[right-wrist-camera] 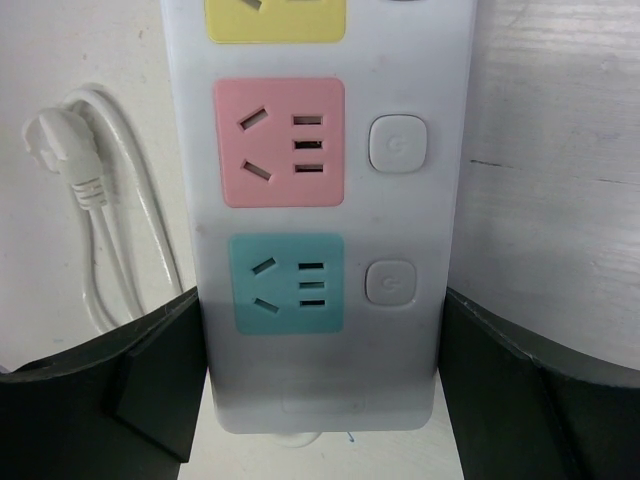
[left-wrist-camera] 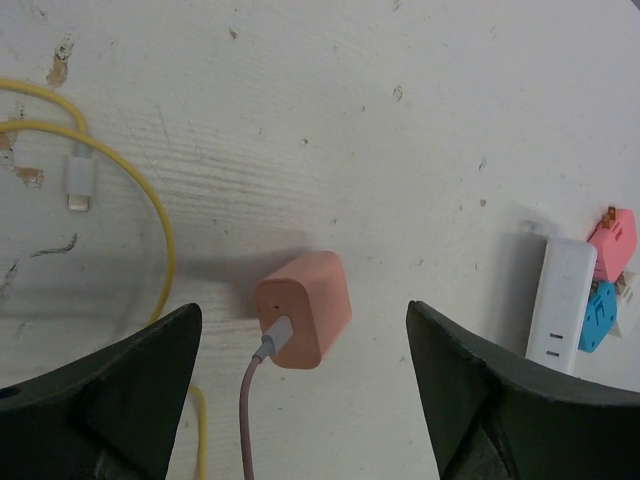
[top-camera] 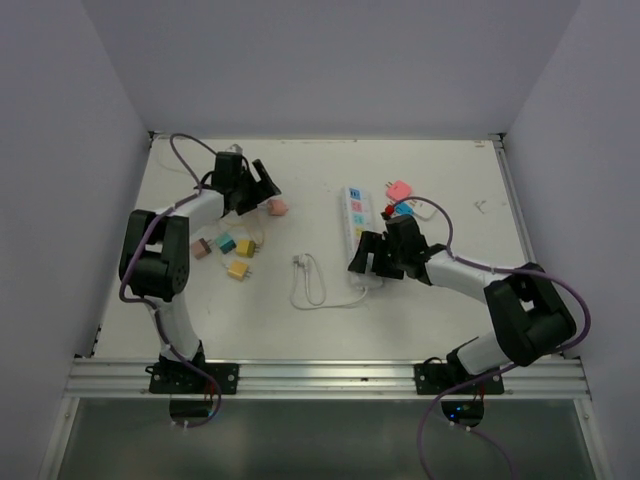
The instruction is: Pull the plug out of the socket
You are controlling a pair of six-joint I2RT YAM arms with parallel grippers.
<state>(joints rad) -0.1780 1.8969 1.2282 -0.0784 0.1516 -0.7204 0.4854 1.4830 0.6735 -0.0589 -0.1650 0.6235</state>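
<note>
While spread over pink charger (left-wrist-camera: 310,300), needed left gripper (left-wrist-camera: 303,330) lifted straight; straddled power strip (right-wrist-camera: 320,180) with right gripper (right-wrist-camera: 320,300), clamp unclear.

White socket (top-camera: 355,215) flat; pink plug (left-wrist-camera: 303,309) lying apart.

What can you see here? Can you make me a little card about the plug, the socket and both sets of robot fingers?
plug: peach, lying on the table, not in the socket, cable attached
socket: white strip; the pink and blue outlets seen close up are empty
left fingers: open, one on either side of the plug, not touching it
right fingers: against both long sides of the socket's near end, seemingly clamping it
also there: yellow cable; pink plug and blue plug beside the socket
</note>
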